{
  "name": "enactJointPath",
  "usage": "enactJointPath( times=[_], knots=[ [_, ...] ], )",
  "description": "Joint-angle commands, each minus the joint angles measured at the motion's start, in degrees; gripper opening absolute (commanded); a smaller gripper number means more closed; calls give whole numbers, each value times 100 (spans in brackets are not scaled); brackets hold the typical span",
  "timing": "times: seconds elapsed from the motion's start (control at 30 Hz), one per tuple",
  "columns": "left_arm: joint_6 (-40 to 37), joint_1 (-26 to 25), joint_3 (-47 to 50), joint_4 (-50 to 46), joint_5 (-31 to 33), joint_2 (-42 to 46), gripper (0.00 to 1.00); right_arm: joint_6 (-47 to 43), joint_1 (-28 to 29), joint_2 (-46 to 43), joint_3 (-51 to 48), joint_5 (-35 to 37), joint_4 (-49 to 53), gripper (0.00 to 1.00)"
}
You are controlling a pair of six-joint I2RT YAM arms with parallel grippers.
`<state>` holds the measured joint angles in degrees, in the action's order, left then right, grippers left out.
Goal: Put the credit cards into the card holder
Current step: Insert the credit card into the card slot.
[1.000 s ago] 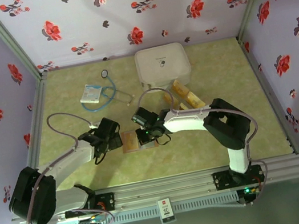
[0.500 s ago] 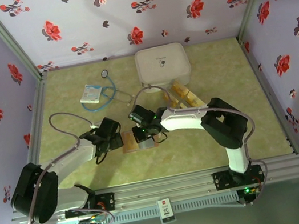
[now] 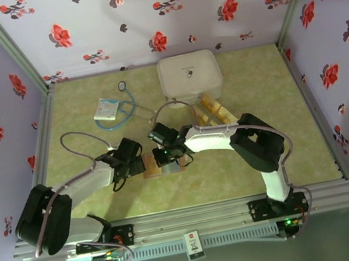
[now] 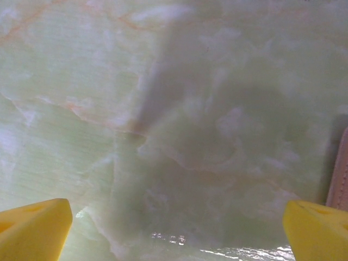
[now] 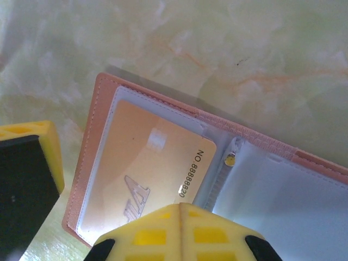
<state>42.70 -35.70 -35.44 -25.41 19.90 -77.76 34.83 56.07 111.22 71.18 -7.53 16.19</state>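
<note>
Now your right end effector [image 5: 181,215], fingers together and empty, has edged left over the open card holder [image 5: 239,179] on the surface [image 3: 267,155], one gold credit card [image 5: 152,174] already pocketed; your left end effector [image 4: 176,228] waits spread wide beside it.

Glossy, smooth pale-green marble-look tabletop [image 4: 179,109]; matt stitched reddish-brown leather-like card holder [image 5: 97,136] with clear shiny plastic sleeves [image 5: 283,206]; smooth golden plastic-looking credit card [image 5: 152,174].
</note>
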Motion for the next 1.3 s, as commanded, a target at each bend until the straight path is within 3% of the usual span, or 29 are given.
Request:
enactJointPath(
  times=[0.0, 0.67, 1.0, 1.27],
  knots=[
    [-55, 42, 55, 95, -55, -107, 100, -96, -33, 167, 188, -45, 16, 0],
    [-42, 37, 72, 229, -153, -242, 100, -124, -26, 305, 483, -287, 62, 0],
    [-49, 77, -94, 7, -80, 23, 100, -109, -130, -459, -206, 67, 60, 3],
    [-130, 198, -305, -365, 77, 398, 100, -77, -157, -393, -482, 7, -176, 2]
  ],
)
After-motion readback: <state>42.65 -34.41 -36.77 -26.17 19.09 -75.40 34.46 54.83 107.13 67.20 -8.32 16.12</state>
